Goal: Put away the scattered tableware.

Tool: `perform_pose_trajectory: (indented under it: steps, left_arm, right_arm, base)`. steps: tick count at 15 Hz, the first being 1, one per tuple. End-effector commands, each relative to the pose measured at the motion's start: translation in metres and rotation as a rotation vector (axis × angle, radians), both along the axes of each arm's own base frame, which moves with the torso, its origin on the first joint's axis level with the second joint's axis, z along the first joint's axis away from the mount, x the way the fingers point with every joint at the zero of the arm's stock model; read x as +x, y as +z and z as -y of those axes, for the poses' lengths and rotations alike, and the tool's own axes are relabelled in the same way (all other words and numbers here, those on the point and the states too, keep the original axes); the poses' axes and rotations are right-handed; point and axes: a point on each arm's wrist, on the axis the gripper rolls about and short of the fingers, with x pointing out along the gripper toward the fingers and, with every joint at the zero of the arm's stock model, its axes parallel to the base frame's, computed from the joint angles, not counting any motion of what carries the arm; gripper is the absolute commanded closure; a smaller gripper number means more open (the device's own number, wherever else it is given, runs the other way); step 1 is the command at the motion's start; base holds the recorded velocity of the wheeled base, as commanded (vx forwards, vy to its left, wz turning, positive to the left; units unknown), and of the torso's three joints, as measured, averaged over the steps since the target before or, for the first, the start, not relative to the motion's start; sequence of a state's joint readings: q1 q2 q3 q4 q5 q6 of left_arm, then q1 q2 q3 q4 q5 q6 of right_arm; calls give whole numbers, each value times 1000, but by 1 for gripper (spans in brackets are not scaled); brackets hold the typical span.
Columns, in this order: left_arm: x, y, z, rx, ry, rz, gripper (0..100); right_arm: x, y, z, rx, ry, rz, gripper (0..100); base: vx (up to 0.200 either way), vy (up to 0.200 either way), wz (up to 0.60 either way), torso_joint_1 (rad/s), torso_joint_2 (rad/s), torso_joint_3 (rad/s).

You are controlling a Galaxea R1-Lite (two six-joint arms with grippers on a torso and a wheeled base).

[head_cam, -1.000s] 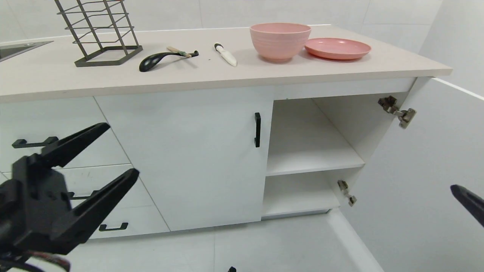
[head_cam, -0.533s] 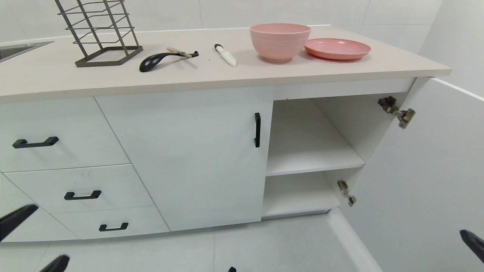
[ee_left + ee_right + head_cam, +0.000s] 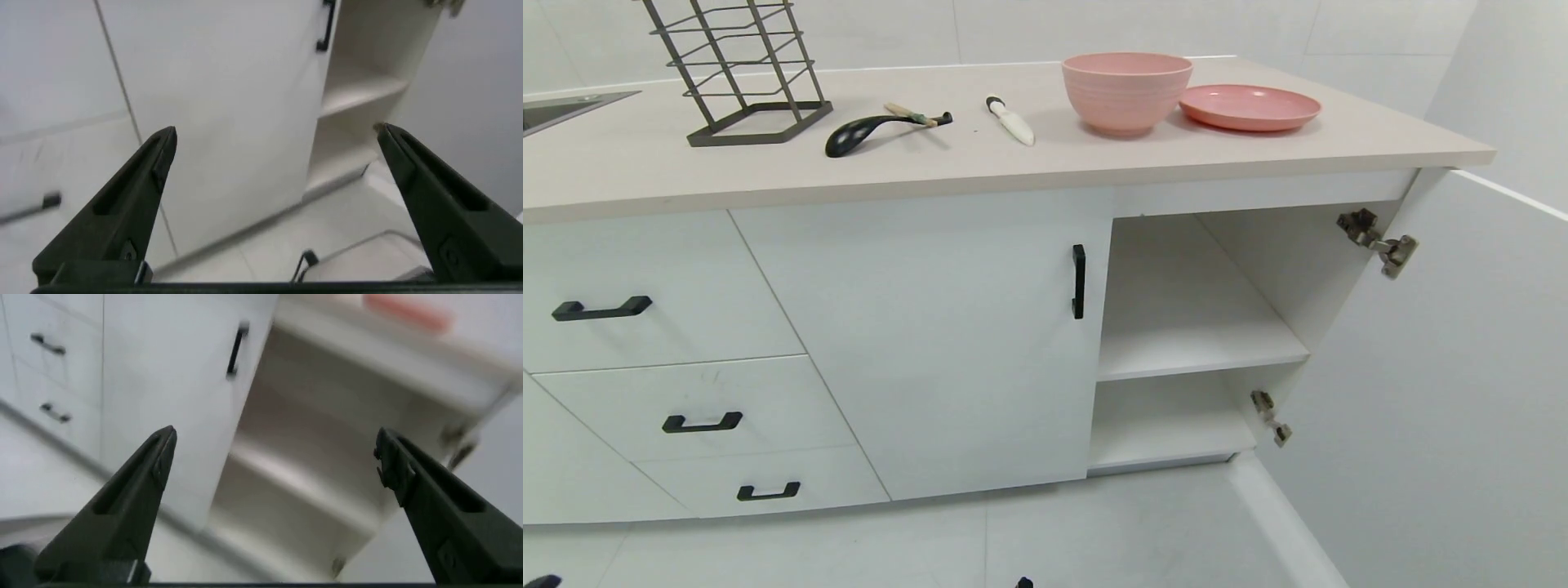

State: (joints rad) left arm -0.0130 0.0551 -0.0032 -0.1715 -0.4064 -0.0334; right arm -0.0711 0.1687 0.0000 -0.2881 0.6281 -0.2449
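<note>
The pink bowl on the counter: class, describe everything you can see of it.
The pink bowl is round and deep, with faint horizontal ridges around its outer wall and a matte, plastic-like look. It stands upright, mouth up, on the beige countertop, toward its right end. A pink plate lies close on its right; whether they touch cannot be told. Its bottom inside is hidden.

A counter [image 3: 1013, 167] is recorded. Set on it: a rack [image 3: 743, 73]; a spoon [image 3: 866, 129] at its 4 o'clock; a knife [image 3: 1011, 120] at the spoon's 3 o'clock; a bowl [image 3: 1125, 90] at the knife's 2 o'clock; a plate [image 3: 1254, 107] just beside the bowl, at 3 o'clock.
</note>
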Motion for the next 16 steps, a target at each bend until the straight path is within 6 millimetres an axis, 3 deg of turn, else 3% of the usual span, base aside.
perform_pose_trajectory:
  steps: [1, 4, 6, 10, 13, 16]
  left_arm:
    - [-4, -8, 0, 10, 51, -5, 0]
    - [-2, -16, -6, 57, 333, -61, 0]
    - [-1, -20, -9, 33, 417, -109, 0]
    - [-1, -20, -8, 17, 403, -111, 0]
    - [-1, -19, -8, 18, 401, -109, 0]
    - [-1, -20, -8, 18, 401, -111, 0]
  right_arm:
    - [-6, -16, 1, 19, -82, -65, 0]
    - [-4, -23, 7, 42, -354, -134, 0]
    - [-4, -23, 9, 75, -444, -145, 0]
    - [-4, -23, 10, 269, -500, -206, 0]
    - [-4, -31, 12, 254, -617, -267, 0]
    - [-4, -30, 12, 258, -602, -252, 0]
  base:
    - [0, 0, 0, 0, 0, 0]
    - [0, 0, 0, 0, 0, 0]
    - [0, 0, 0, 0, 0, 0]
    - [0, 0, 0, 0, 0, 0]
    - [0, 0, 0, 0, 0, 0]
    - [0, 0, 0, 0, 0, 0]
